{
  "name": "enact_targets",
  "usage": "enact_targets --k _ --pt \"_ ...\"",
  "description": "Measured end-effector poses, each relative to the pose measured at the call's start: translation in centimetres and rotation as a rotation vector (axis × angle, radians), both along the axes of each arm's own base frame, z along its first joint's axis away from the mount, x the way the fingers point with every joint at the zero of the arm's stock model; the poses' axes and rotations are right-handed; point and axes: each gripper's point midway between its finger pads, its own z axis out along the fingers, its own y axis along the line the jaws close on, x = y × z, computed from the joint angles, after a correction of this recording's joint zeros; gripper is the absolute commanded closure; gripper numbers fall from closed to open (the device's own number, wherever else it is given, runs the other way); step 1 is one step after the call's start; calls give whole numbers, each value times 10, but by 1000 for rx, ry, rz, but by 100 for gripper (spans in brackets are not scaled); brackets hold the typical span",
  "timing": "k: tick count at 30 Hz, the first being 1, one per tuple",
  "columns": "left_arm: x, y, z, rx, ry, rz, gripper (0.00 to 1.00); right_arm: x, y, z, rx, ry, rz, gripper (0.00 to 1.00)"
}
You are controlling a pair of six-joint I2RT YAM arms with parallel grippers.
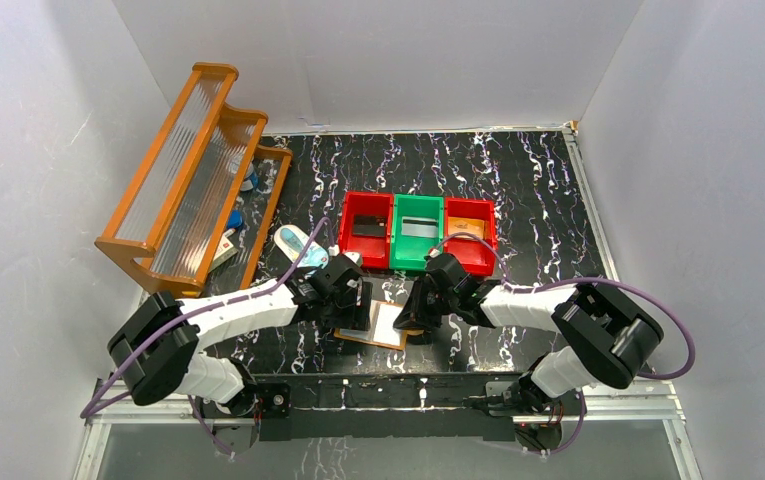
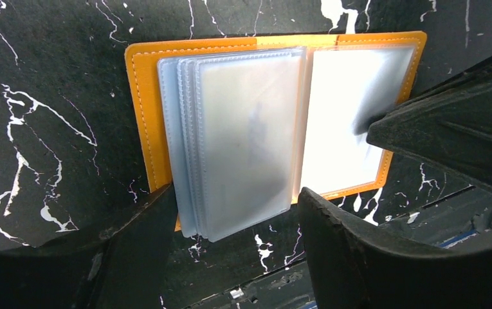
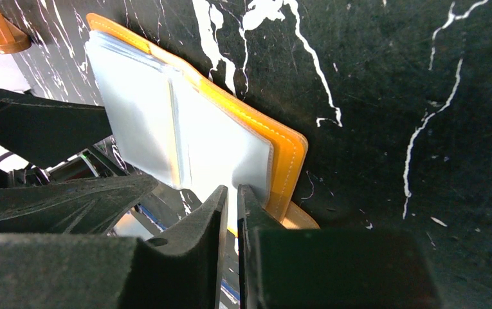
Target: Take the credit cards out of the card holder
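The orange card holder (image 1: 386,327) lies open and flat on the black marbled table between my grippers. In the left wrist view its orange cover (image 2: 141,96) carries a stack of cloudy pale blue-grey sleeves (image 2: 243,135) and a bright white right page (image 2: 343,109). I cannot make out a separate credit card. My left gripper (image 2: 235,193) is part open, with its fingers on either side of the sleeves' near edge. My right gripper (image 3: 232,188) is shut, with its tips on the right page near the holder's orange edge (image 3: 288,151). It also shows in the left wrist view (image 2: 442,129).
Three bins in a row, red, green and red (image 1: 418,235), stand just behind the holder. A pale blue-and-white oval item (image 1: 298,243) lies to their left. A wooden rack (image 1: 193,175) fills the back left. The table's metal front rail (image 1: 388,390) is close in front of the grippers.
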Motion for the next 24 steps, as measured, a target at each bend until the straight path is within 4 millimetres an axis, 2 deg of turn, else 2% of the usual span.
enact_targets --k 3,8,13,17,19,24 --pt "1 -2 5 -18 -8 -2 36 0 0 0 -1 0 -3 80" --pt "2 -10 16 -73 -25 -25 48 1 -1 0 -4 -4 -8 80" --pt "-5 -38 31 -210 4 -107 59 1 -1 0 -4 -3 -9 79" --pt "-7 -66 47 -322 27 -183 58 1 0 0 -2 1 -8 78" --pt "-9 -74 53 -362 32 -215 54 0 0 0 0 4 -6 77" --pt "-15 -83 60 -415 40 -271 54 1 1 2 3 7 -10 73"
